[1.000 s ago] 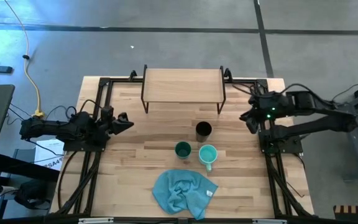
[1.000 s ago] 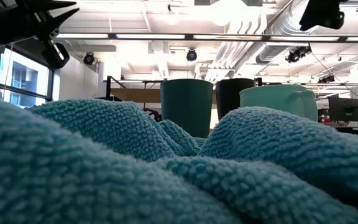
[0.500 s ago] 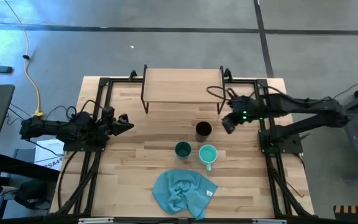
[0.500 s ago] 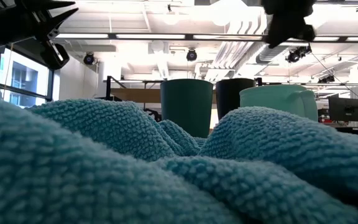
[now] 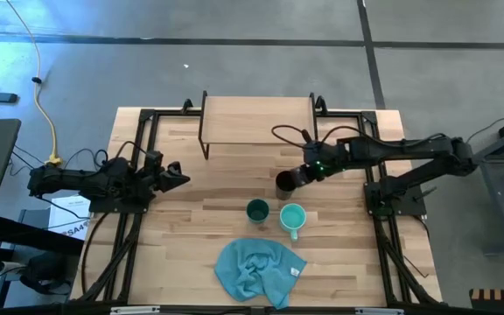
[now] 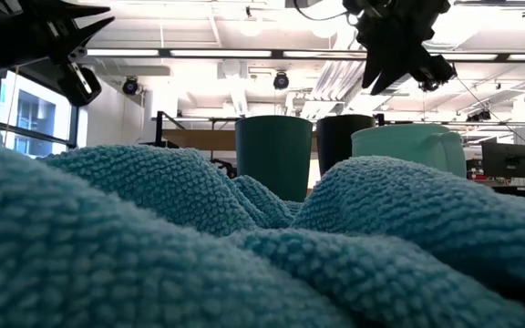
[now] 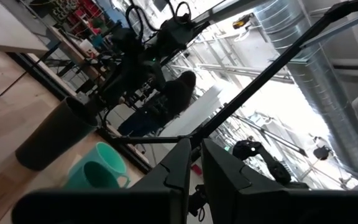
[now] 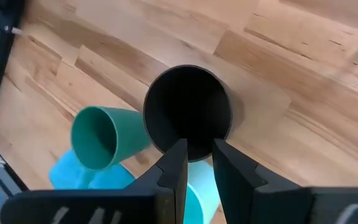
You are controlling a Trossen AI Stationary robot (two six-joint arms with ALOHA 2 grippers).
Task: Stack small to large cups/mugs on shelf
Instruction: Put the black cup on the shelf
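Three cups stand on their bases on the table in front of the shelf (image 5: 257, 120): a tall black cup (image 5: 283, 185), a short dark teal cup (image 5: 257, 210) and a light turquoise handled mug (image 5: 292, 217). My right gripper (image 5: 294, 178) hangs over the black cup (image 8: 188, 115), slanting down, its fingers a little open and empty (image 8: 197, 149). In the low view it is clear above the cup's rim (image 6: 344, 118). My left gripper (image 5: 180, 178) waits shut near the table's left edge, touching nothing.
A crumpled blue cloth (image 5: 259, 269) lies near the table's front edge and fills the low view's foreground (image 6: 153, 237). The shelf stands on thin black legs at the far edge, its top bare. Black arm frames run along both table sides (image 5: 383, 236).
My right gripper has travelled from the table's right side toward its middle and downward, ending over the black cup, and its wrist has rolled on the way. The cups and the cloth have stayed where they were.
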